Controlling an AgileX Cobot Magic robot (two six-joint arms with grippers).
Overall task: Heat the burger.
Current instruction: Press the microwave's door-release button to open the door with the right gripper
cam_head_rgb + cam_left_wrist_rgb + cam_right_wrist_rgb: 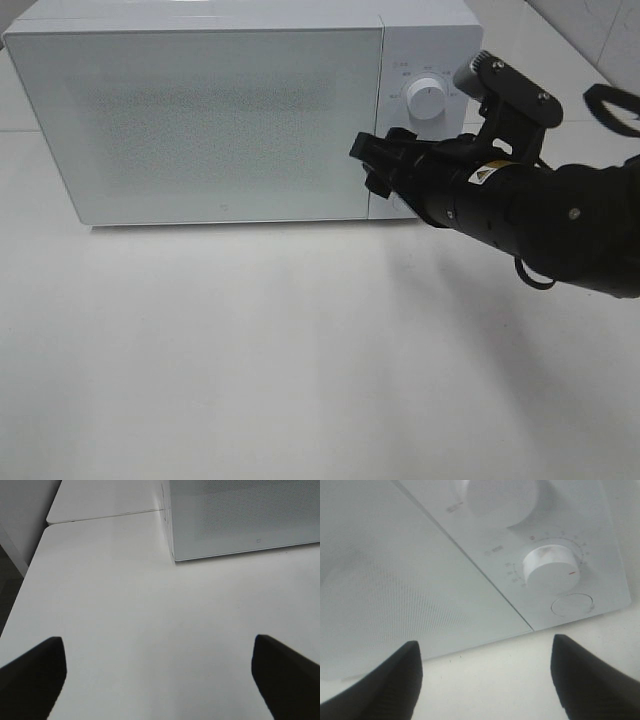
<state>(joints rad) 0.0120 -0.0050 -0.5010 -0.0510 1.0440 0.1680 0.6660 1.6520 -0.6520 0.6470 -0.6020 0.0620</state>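
Our black right fingers (395, 680) hang open near the white box-shaped microwave's (200, 110) round white dial (550, 570); left fingers (35, 675) gape over the white desk (150, 620).

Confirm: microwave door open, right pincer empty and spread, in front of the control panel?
Not quite. The door is shut, flush with the control panel, as the exterior high view shows. The rest holds: the right pincer is empty and spread, in front of the control panel.
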